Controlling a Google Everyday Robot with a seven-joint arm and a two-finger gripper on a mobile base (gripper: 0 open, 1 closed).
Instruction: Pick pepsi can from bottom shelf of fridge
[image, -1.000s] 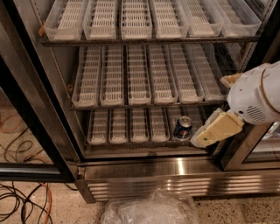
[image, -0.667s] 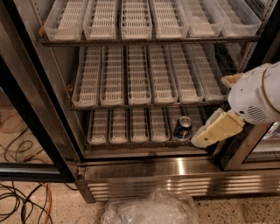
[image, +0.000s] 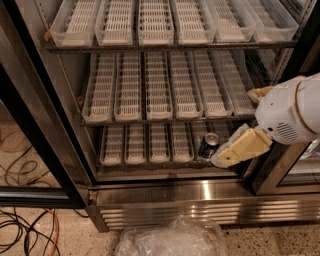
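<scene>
Stainless steel forms the base of the fridge (image: 200, 192), a bright band with a slatted grille beneath it, standing on a speckled floor (image: 270, 242). In the camera view, which looks down into the open cabinet, three levels of white slotted trays show: a top row (image: 155, 20), a middle row (image: 160, 85), and the short lanes lying on the bottom shelf (image: 150, 164). The black-framed glass door (image: 35, 135) stands swung out at the left.

The pepsi can (image: 208, 146) stands upright on the bottom shelf, at the front end of a lane toward the right side, its silver top facing up and its blue side with a red-white mark turned to the front. The lanes to its left hold nothing.

The tool (image: 222, 157) comes in from the right, a cream-coloured piece slanting down and leftward from the rounded white arm housing (image: 292, 110). Its tip lies just beside the can's right side, low near the shelf's front edge; whether it touches the can cannot be told, but the tool is spread open.

On the floor at the left lie tangled orange and black cables (image: 30, 230), and a crumpled clear plastic bag (image: 172, 240) sits just before the grille
</scene>
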